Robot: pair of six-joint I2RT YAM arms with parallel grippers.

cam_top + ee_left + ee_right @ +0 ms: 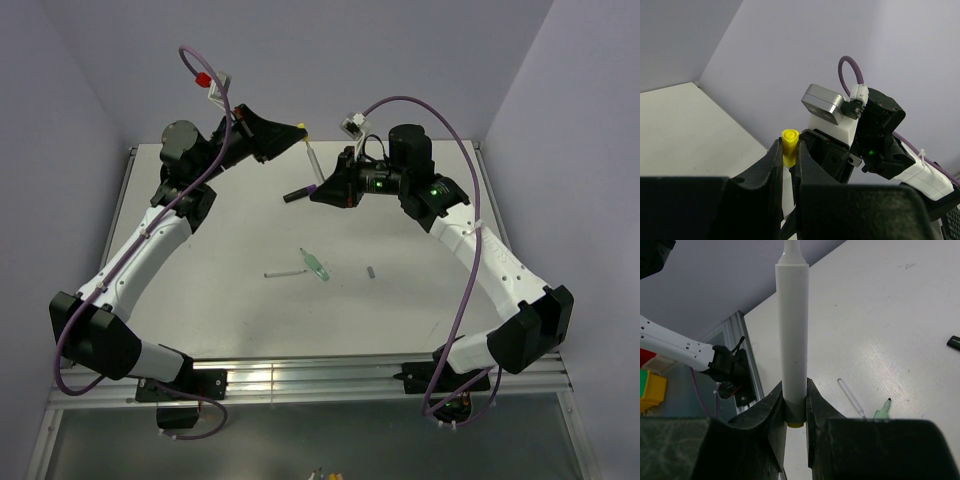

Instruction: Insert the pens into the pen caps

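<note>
**Overhead view**
Yellow cap (pixel 303 127): a stubby tube pinched at the tip of the left gripper (pixel 297 132), raised over the far part of the worktop (pixel 220 300).
White pen (pixel 310 160): a slim, pale stick clamped by the right gripper (pixel 320 188). Its free end points to 11 o'clock, at the cap's mouth.
Black pen (pixel 297 196): just at 9 o'clock of the right gripper.
Green pen (pixel 315 264) and clear pen (pixel 283 271): lying just beside each other mid-worktop.
Grey cap (pixel 370 271): lying off at 3 o'clock of the green pen.
Edges: a metal rail (pixel 300 375) runs along the near side. Walls (pixel 90 80) stand close at the far side and both flanks. Open white surface lies between the arms.

**Left wrist view**
Left gripper (pixel 789 150): closed on the yellow cap (pixel 790 146), with the cap's closed end showing.
Right arm (pixel 880 135): beyond, at 2 o'clock.

**Right wrist view**
Right gripper (pixel 795 396): closed on the white pen (pixel 792 325) near its yellow-ended base, with the tapered end at 12 o'clock.
Clear pen (pixel 850 397) and green pen (pixel 882 410): on the worktop at 4 o'clock.
Black pen (pixel 954 341): cut off by the 3 o'clock edge.
Writing: a faint mark (pixel 907 265) on the worktop, too small to read.
</note>
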